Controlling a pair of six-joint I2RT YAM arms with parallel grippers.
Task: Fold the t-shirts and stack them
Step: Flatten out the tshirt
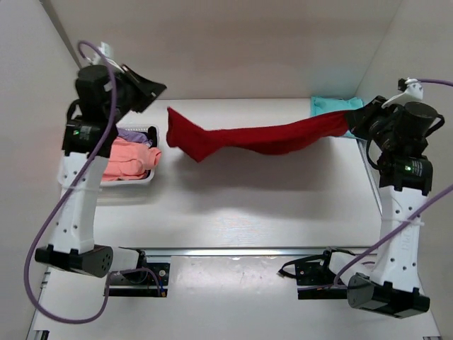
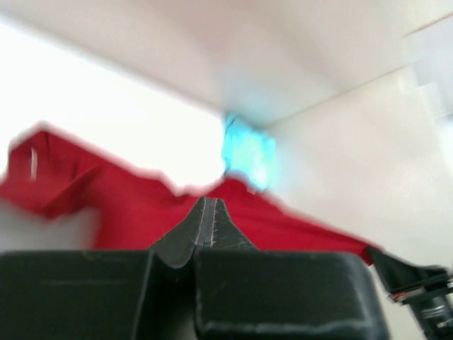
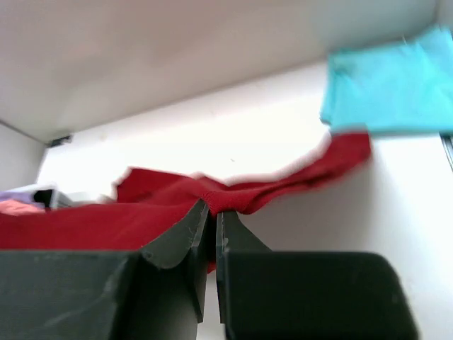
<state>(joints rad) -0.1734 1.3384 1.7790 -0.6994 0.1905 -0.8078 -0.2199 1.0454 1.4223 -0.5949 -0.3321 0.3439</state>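
The dark red t-shirt (image 1: 262, 138) hangs stretched in the air across the back of the table, and its shadow falls on the surface below. My left gripper (image 1: 164, 95) is shut and empty just off its left end; in the left wrist view red cloth (image 2: 120, 205) spreads behind the closed tips of the left gripper (image 2: 205, 202). At the other end my right gripper (image 1: 352, 119) pinches a bunched fold (image 3: 233, 195) of the same shirt between its jaws. A folded teal t-shirt (image 1: 331, 106) lies at the back right corner. A salmon pink t-shirt (image 1: 131, 159) and a lavender one (image 1: 138, 134) lie in the basket.
A white mesh basket (image 1: 127, 183) stands at the left, beside the left arm. White walls close in the table at the back and on both sides. A metal rail (image 1: 241, 250) runs along the near edge between the arm bases.
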